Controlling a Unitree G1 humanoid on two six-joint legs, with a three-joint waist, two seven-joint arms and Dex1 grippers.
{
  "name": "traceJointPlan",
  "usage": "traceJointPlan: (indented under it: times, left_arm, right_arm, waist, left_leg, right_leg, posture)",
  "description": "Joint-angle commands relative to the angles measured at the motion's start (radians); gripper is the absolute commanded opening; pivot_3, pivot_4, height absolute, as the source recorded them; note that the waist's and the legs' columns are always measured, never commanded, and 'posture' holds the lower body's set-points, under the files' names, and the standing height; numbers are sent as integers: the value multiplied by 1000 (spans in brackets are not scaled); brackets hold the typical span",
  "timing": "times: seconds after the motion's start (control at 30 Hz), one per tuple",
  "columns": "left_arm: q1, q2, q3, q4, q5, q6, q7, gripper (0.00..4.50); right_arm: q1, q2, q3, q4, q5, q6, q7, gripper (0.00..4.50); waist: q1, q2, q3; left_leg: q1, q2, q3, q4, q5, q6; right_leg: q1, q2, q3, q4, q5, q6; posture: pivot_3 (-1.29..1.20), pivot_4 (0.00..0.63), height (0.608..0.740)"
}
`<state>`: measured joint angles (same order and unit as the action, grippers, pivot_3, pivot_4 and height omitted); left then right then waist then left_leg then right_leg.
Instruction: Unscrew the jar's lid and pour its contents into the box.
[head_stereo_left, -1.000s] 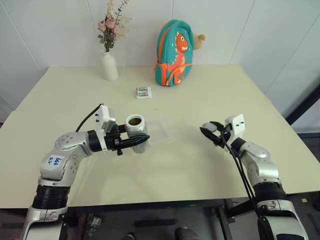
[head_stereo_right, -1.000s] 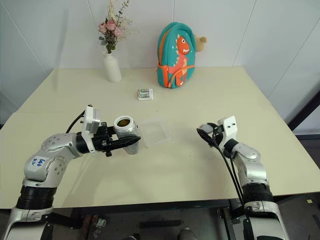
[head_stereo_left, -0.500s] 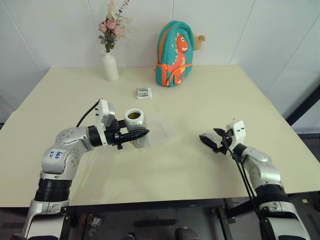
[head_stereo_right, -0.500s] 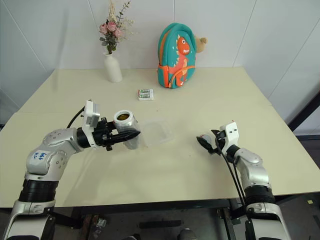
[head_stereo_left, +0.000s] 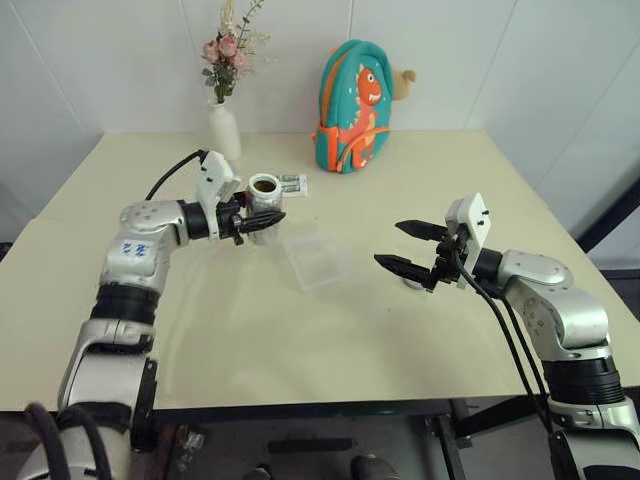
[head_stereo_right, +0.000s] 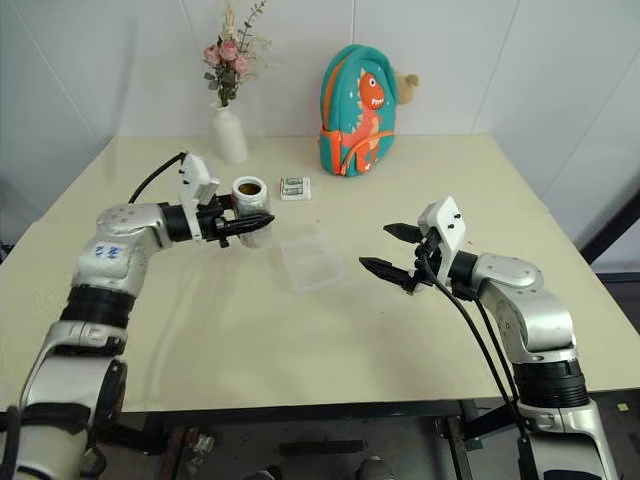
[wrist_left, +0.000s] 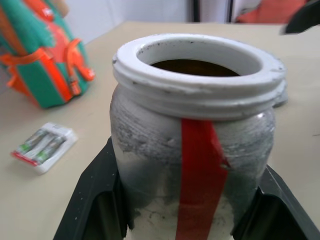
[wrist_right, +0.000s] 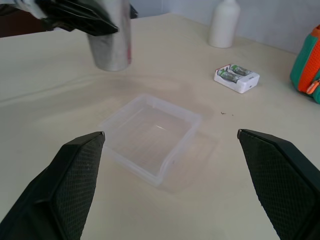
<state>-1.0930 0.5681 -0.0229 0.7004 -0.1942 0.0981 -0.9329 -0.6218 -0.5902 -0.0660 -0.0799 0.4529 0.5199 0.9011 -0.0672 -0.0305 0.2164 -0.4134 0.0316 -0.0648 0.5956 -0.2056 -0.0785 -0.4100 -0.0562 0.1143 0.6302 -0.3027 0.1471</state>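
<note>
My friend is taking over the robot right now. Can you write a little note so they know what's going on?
Left gripper: shut on the jar, held upright above the table, off to one side of the box.
Right gripper: open, holding nothing, near the box.
Box: on the table between the arms, looks empty.
Lid: a grey disc lying on the table just under the right gripper looks like it.
Done: lid off, jar mouth open.
Left: bring the jar over the box and tip the contents in.

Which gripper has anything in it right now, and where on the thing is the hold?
The left gripper holds the open jar by its side wall, one of its fingers on each side. The right gripper is open and holds nothing.
</note>
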Motion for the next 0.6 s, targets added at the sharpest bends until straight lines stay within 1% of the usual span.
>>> traceJointPlan:
  times: [0.03, 0.1, 0.17, 0.27, 0.3, 0.4, 0.43, 0.47, 0.5, 0.53, 0.57, 0.6]
  left_arm:
    - [-102, -23, -59, 124, 165, -197, 162, 1982]
    - [-120, -41, -81, 175, 215, -293, 199, 1982]
    - [-136, -61, -86, 218, 252, -343, 270, 1982]
    - [-146, -57, -161, 260, 392, -474, 398, 1982]
    - [-158, -59, -175, 278, 427, -489, 451, 1982]
    - [-191, -36, -252, 297, 595, -593, 674, 1982]
    - [-199, -30, -277, 303, 637, -612, 712, 1982]
    - [-211, -16, -335, 298, 729, -619, 778, 1982]
    - [-222, 11, -421, 263, 876, -643, 914, 1982]
    - [-233, 30, -485, 242, 984, -663, 1021, 1982]
    - [-242, 35, -531, 240, 1048, -672, 1073, 1982]
    - [-254, 46, -589, 219, 1142, -667, 1165, 1982]
  right_arm:
    - [-1, -8, -11, -58, -1, -2, -31, 4475]
    - [12, -9, -12, -70, 0, 0, -38, 4475]
    - [24, -7, -17, -78, 0, 1, -57, 4475]
    - [45, -2, -25, -91, 12, 9, -72, 4475]
    - [50, -2, -25, -93, 14, 9, -76, 4475]
    - [59, 0, -25, -92, 14, 4, -84, 4475]
    - [60, 1, -26, -92, 16, 4, -86, 4475]
    - [61, 4, -29, -91, 20, 6, -92, 4475]
    - [62, 8, -30, -89, 22, 5, -97, 4475]
    - [63, 11, -31, -88, 23, 5, -101, 4475]
    - [64, 15, -32, -87, 24, 5, -105, 4475]
    - [65, 19, -32, -86, 25, 5, -109, 4475]
  waist:
    - [7, 0, 0]
    - [13, 0, 0]
    - [15, 0, 0]
    - [17, 0, 0]
    - [17, 0, 0]
    - [18, 0, 0]
    - [19, 0, 0]
    - [20, 0, 0]
    - [20, 0, 0]
    - [20, 0, 0]
    - [21, 0, 0]
    - [23, 0, 0]
  left_leg:
    - [-1, 0, 0, 0, 0, 0]
    - [-2, 0, 0, 0, -1, 1]
    - [-4, 0, 0, 0, -1, 1]
    - [-8, 0, 0, 1, -1, 1]
    - [-8, 0, 0, 1, -1, 1]
    - [-8, 0, 0, 2, -1, 1]
    - [-8, 0, -1, 3, -1, 1]
    - [-8, 0, -1, 3, -1, 1]
    - [-8, -1, -1, 3, -1, 1]
    - [-8, -1, -1, 4, -1, 1]
    - [-8, -1, -1, 4, -1, 1]
    - [-8, -1, -1, 4, -1, 1]
  right_leg:
    - [0, 0, 0, -1, 0, 0]
    - [-1, 0, 0, -2, 0, 1]
    - [-2, 0, 0, -2, -1, 2]
    - [-5, 0, 0, -2, -1, 2]
    - [-5, 0, 0, -2, -1, 2]
    - [-5, 0, 0, -2, -1, 2]
    - [-5, 0, 0, -1, 0, 3]
    - [-5, 0, 0, -1, 0, 3]
    - [-5, 0, 0, -1, 0, 3]
    - [-5, 0, 0, -1, 0, 3]
    - [-4, 0, 1, -1, 0, 4]
    - [-4, 0, 1, -1, 0, 4]
  posture:
    - [0, 150, 740]
    - [0, 150, 740]
    - [0, 150, 740]
    - [0, 150, 740]
    - [0, 150, 740]
    - [0, 150, 740]
    - [0, 150, 740]
    - [0, 150, 740]
    - [0, 150, 740]
    - [0, 150, 740]
    - [0, 150, 740]
    - [0, 150, 740]
